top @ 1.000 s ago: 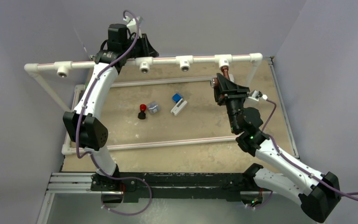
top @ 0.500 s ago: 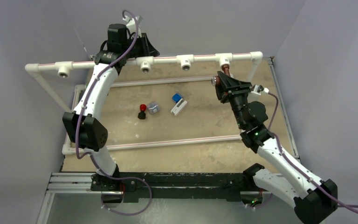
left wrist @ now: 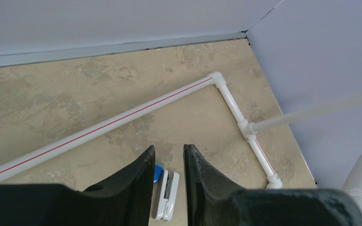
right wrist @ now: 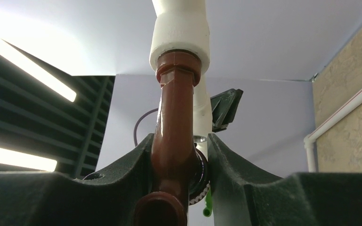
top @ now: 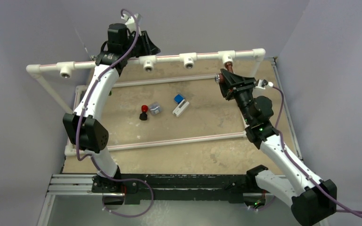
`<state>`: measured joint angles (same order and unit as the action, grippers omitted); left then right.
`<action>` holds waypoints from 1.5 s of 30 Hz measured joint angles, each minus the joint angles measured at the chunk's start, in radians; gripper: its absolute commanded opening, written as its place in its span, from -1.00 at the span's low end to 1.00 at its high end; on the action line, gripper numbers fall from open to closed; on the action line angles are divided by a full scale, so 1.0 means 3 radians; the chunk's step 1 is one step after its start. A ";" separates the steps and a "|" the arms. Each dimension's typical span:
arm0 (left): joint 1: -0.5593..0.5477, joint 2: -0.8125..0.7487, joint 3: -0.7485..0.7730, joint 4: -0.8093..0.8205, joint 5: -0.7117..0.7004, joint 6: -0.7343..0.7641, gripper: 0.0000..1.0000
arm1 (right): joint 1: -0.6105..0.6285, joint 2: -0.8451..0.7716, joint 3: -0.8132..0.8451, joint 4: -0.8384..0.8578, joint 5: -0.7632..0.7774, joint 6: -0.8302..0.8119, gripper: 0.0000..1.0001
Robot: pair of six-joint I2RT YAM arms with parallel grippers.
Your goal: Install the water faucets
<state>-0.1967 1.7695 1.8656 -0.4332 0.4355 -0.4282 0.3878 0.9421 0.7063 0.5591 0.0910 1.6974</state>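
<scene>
Brown faucet (right wrist: 174, 136) snug betw R fingers (right wrist: 125, 176)

Soft even light; ceiling strips (right wrist: 37, 77) glare in right wrist view

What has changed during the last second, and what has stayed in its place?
The right gripper, shut on the brown faucet, moved farther from the arm bases, pressing the faucet toward its tee. The far rail shifted slightly away with it, and the right arm stretched out. The left arm barely moved. The knob and the block stayed put.
</scene>
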 measured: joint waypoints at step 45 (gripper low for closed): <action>0.0097 -0.0337 0.0085 0.0005 -0.0309 -0.0046 -0.34 | -0.0183 -0.0975 0.1021 -0.1522 -0.0029 -0.5038 0.77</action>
<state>-0.1677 1.6684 1.8912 -0.4316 0.3428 -0.4419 0.3328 0.6495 1.0126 0.1024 0.0822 0.1860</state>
